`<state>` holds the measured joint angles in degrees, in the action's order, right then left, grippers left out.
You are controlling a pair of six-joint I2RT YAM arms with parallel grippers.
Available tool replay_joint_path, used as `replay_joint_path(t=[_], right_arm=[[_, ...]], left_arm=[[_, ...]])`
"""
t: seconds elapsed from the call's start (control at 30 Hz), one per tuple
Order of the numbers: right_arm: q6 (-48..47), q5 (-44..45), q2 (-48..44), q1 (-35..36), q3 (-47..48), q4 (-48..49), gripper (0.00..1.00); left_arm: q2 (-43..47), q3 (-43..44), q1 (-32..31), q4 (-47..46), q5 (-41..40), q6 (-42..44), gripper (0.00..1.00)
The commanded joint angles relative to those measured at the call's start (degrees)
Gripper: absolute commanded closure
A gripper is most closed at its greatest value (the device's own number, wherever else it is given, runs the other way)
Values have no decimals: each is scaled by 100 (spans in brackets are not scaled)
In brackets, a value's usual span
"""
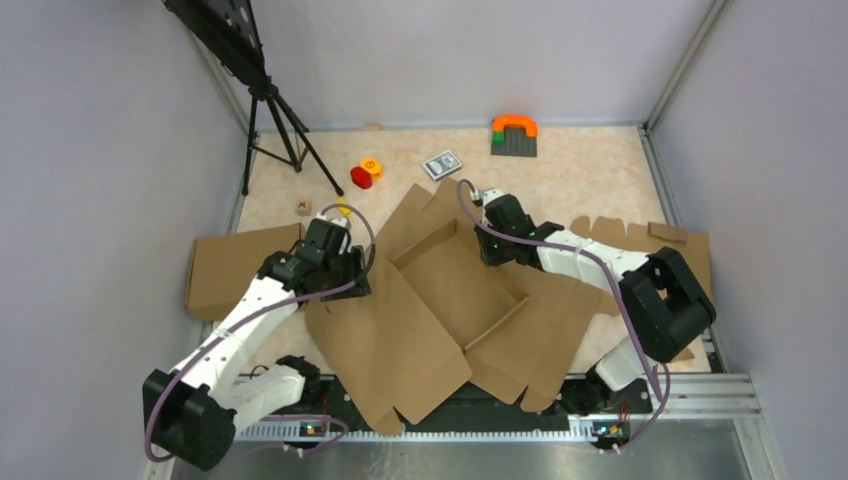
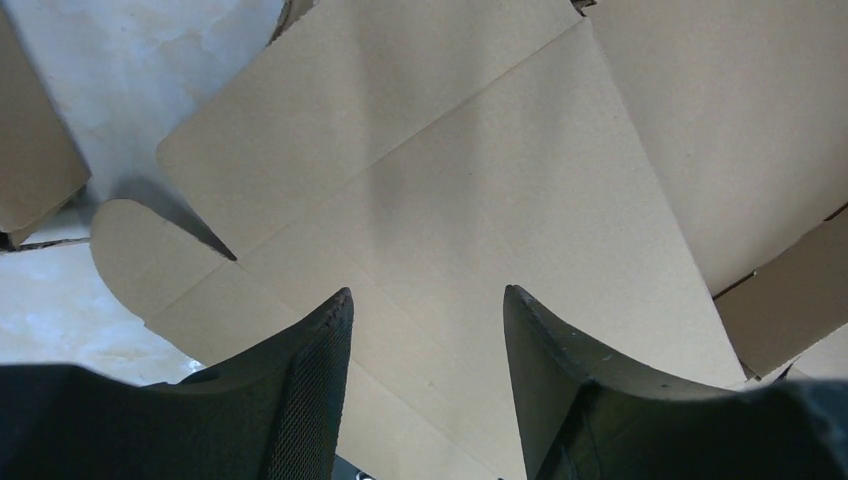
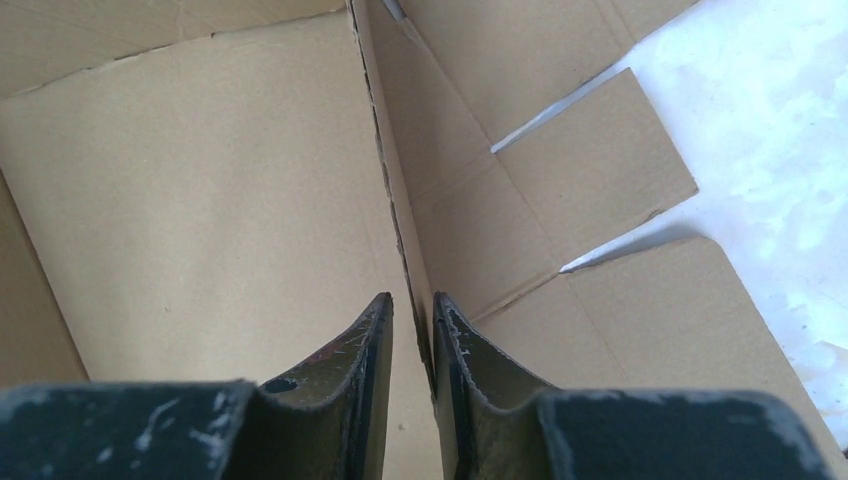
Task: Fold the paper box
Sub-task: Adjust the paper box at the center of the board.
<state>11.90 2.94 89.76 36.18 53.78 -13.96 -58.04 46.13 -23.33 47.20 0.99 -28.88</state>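
One brown corrugated paper box (image 1: 400, 340) is lying creased, flaps rounded; left gripper (image 2: 428, 295) is gaping, right gripper (image 3: 412, 300) is pinching its thin wall.

The paper box (image 1: 440, 300) is brown cardboard. It is dull, not shiny, and its face looks soft and a little grainy. Its cut edges look rough and ragged. The smaller slab (image 1: 235, 265) is the same dull brown cardboard. The desk (image 1: 590, 170) is pale and blotchy like stone, smooth with a light shine. The left pincer (image 2: 428, 295) has black fingers (image 2: 310, 400), and one has a fine, bumpy mesh skin. The right pincer (image 3: 412, 300) is black too, hard, scratched and scuffed with pale marks. The arms (image 1: 245, 320) are smooth white plastic. The rail (image 1: 700, 390) is ribbed silver metal.
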Motion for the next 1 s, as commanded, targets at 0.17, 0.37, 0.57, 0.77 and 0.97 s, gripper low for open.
replay_joint_path(t=[0.17, 0.37, 0.57, 0.77, 0.97], right_arm=[[-36, 86, 422, 159, 476, -100, 97], [426, 465, 254, 95, 565, -328, 100], [1029, -39, -11, -692, 366, -501, 100], [1648, 886, -443, -841, 81, -1045, 100], [1973, 1035, -1395, -902, -688, -846, 100]], left_arm=[[-134, 163, 22, -124, 504, -56, 42], [-126, 244, 22, -134, 417, -21, 41], [-65, 172, 29, -308, 489, -80, 38], [219, 176, 348, -419, 646, -158, 31], [286, -93, 835, -669, 1055, -273, 21]])
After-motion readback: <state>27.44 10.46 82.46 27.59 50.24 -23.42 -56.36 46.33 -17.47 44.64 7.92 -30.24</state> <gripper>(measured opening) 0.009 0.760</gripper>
